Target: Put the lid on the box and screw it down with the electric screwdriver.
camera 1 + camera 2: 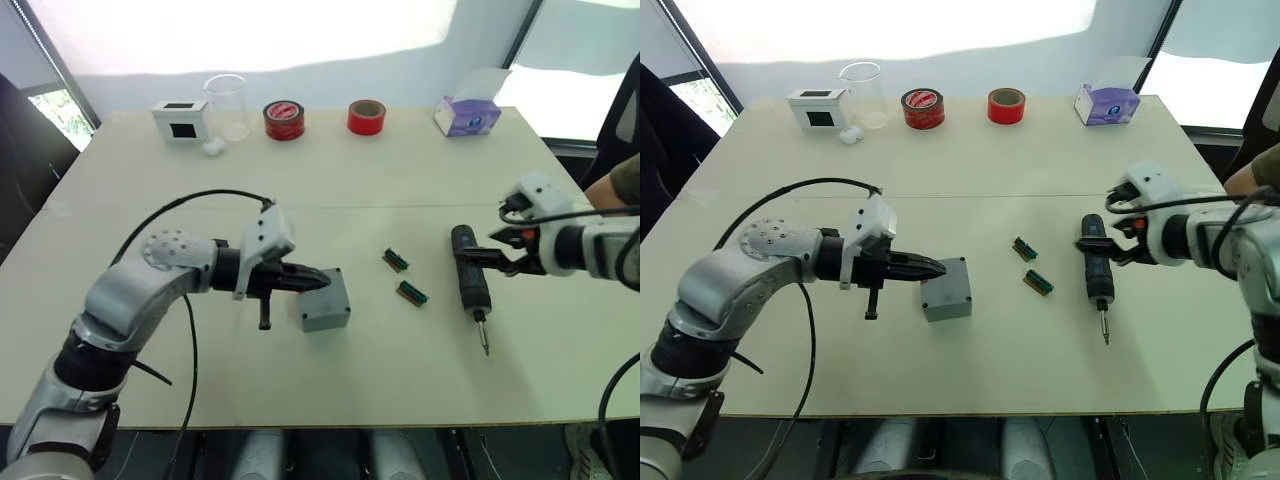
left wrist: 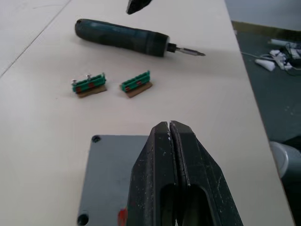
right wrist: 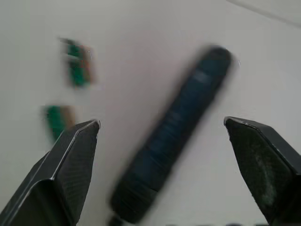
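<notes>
The matte grey, square lid [image 1: 325, 298] sits on the box at table centre under the left gripper [image 1: 318, 279], whose fingers are pressed together empty, while at 3 o'clock the smooth black cylindrical electric screwdriver [image 1: 470, 278] lies below the right gripper's [image 3: 162, 127] wide-spread fingers, bare tabletop all round.

Grey box [image 1: 325, 301] with a small red mark, black electric screwdriver [image 1: 468, 271], two green pieces [image 1: 404, 277], two red tape rolls [image 1: 325, 118], purple tissue pack [image 1: 466, 115], beige table [image 1: 380, 170].
</notes>
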Motion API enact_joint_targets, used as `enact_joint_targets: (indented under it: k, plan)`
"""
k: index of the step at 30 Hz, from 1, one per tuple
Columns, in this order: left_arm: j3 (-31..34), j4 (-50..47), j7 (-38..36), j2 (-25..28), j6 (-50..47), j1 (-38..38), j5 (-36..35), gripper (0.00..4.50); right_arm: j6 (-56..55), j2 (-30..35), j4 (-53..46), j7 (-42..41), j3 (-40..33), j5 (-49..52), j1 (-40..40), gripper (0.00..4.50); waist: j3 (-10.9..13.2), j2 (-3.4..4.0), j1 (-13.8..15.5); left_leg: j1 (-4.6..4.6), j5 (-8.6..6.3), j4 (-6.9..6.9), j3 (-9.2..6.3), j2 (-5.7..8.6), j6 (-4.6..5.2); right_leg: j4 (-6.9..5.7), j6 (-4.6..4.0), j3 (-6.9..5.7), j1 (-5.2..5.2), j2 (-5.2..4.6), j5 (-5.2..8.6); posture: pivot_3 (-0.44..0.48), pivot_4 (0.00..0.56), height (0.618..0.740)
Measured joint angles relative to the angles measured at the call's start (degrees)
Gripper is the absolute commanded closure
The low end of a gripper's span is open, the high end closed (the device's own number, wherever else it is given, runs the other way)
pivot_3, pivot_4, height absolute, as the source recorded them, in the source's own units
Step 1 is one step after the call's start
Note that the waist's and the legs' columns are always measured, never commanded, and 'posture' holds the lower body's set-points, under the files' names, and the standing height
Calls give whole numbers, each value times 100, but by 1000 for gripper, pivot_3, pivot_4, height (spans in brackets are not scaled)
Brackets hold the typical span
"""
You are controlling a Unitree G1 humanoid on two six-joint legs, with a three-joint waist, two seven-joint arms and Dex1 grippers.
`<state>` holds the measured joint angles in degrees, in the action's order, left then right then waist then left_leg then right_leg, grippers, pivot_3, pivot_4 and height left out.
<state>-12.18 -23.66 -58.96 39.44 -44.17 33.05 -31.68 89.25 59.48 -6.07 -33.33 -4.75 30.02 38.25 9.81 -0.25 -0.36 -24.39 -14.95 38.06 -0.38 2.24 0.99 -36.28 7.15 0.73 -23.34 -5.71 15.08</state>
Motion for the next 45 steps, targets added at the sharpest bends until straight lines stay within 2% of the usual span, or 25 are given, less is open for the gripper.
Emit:
enact_joint_targets:
  k: [5, 11, 16, 21, 23, 24, 25, 28, 30, 36, 42, 44, 45]
  plan:
    - [-97, -1, -18, -64, 115, -1, 109, 4500, 287, 74, 939, 34, 453, 893, 289, 99, 0, 0, -28, -2, -1, -3, 2, 0, 3, 3, 1, 2, -2, 0, 0, 0, 150, 740]
    - [-204, -61, 62, -128, 156, -132, 189, 4500, 289, 300, 1256, 156, 1167, 1710, 611, 99, 1, 0, -21, -2, -2, -2, 2, 0, 4, 4, 1, 1, -1, 1, -1, 0, 150, 740]
    - [-242, -219, 285, -194, 186, -392, 252, 4500, 291, 26, 1706, 379, 1702, 1702, 691, 99, 1, 0, -25, -3, -2, -1, 2, 0, 3, 3, 2, 2, -2, 1, -1, 0, 150, 740]
    - [-237, -279, 411, -183, 172, -422, 251, 4500, 292, -32, 1947, 361, 1913, 1456, 882, 99, 0, -1, -8, -3, -2, 2, 1, 2, 4, 3, 2, 1, 0, 1, -1, 0, 150, 740]
    - [-235, -341, 440, -182, 170, -432, 249, 4500, 293, -49, 1971, 324, 1972, 1359, 924, 593, 0, -1, -10, -3, -2, 1, 1, 2, 4, 3, 2, 1, 0, 1, -1, 0, 150, 740]
    - [-222, -361, 462, -178, 171, -461, 248, 4500, 292, -89, 1977, 303, 2018, 1243, 951, 704, 0, -1, -16, -3, -2, 1, 1, 2, 4, 3, 2, 1, 0, 1, -1, 0, 150, 740]
    - [-221, -361, 477, -175, 171, -480, 249, 4500, 292, -108, 1973, 293, 2038, 1188, 962, 1150, 0, -1, -20, -2, -2, 1, 1, 2, 4, 3, 2, 1, 0, 1, -1, 0, 150, 740]
    - [-219, -360, 550, -174, 168, -538, 249, 4500, 272, -100, 1905, 171, 2237, 922, 996, 1945, 0, -1, -16, -3, -2, 2, 0, 2, 4, 3, 2, 0, 1, 2, -1, 0, 150, 740]
    - [-219, -360, 558, -169, 168, -538, 250, 4500, 274, -99, 1822, 77, 2300, 869, 994, 2650, 0, -1, -20, -3, -2, 2, 0, 2, 4, 3, 2, 0, 0, 2, -1, 0, 150, 740]
    - [-218, -353, 570, -162, 173, -537, 253, 4500, 276, -100, 1806, -94, 2338, 671, 994, 2759, 0, -1, -14, -3, -2, 2, -1, 2, 4, 3, 2, 0, 0, 3, -1, 0, 150, 740]
    - [-131, -167, 566, -96, 201, -541, 295, 4500, 63, -405, 2592, -109, 2084, 282, 1258, 2759, -1, -3, -26, -1, -1, 4, 2, 2, 3, 3, 3, 0, 2, 3, -2, 0, 150, 740]
    - [-17, -24, 550, -39, 206, -527, 295, 4500, -501, -679, 3063, 67, 1806, 44, 1498, 2759, 6, 8, -40, -4, -1, 6, 15, 3, 1, 0, 13, 10, -9, 3, -7, 0, 150, 740]
    - [90, 88, 536, 29, 222, -521, 290, 4500, -1258, -934, 3326, 314, 1294, -70, 1607, 2759, 11, 15, -56, -6, 0, -1, 21, 3, 0, -3, 14, 15, -17, 5, -8, 0, 150, 740]
